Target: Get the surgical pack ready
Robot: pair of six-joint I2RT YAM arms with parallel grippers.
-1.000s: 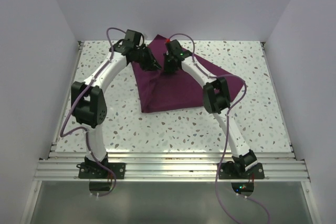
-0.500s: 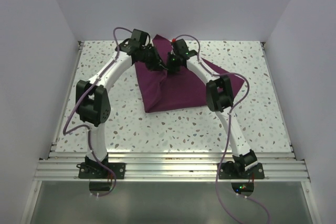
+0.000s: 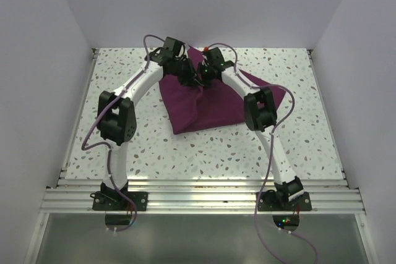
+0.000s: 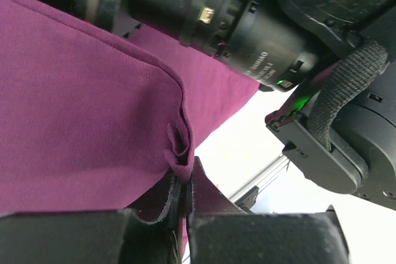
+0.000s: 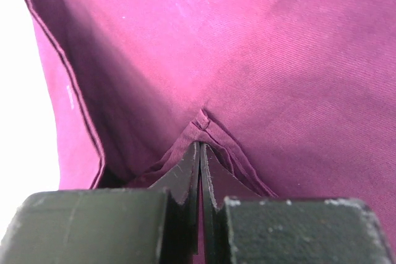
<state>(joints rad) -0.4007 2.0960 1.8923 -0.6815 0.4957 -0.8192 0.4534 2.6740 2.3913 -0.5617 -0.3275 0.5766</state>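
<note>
The surgical pack shows only as its plum-purple cloth [image 3: 207, 109], folded into a rough triangle on the speckled table, far centre. Both grippers meet over its far part. My left gripper [image 3: 189, 77] is shut on a bunched hem of the cloth [image 4: 180, 153], pinched between its black fingers [image 4: 162, 197]. My right gripper [image 3: 204, 78] is shut on a cloth corner [image 5: 207, 125], its jaws pressed together with fabric between. The right arm's wrist fills the top of the left wrist view. The tray, instruments and gauze pads do not show.
The speckled table [image 3: 204, 153] has a metal rail [image 3: 204, 199] along its near edge. White walls close in the left, right and far sides. A purple cable [image 3: 272, 171] loops along the right arm.
My left gripper has carried the cloth's far-left part to the right. The cloth's left edge has drawn in, and the left arm has swung right.
</note>
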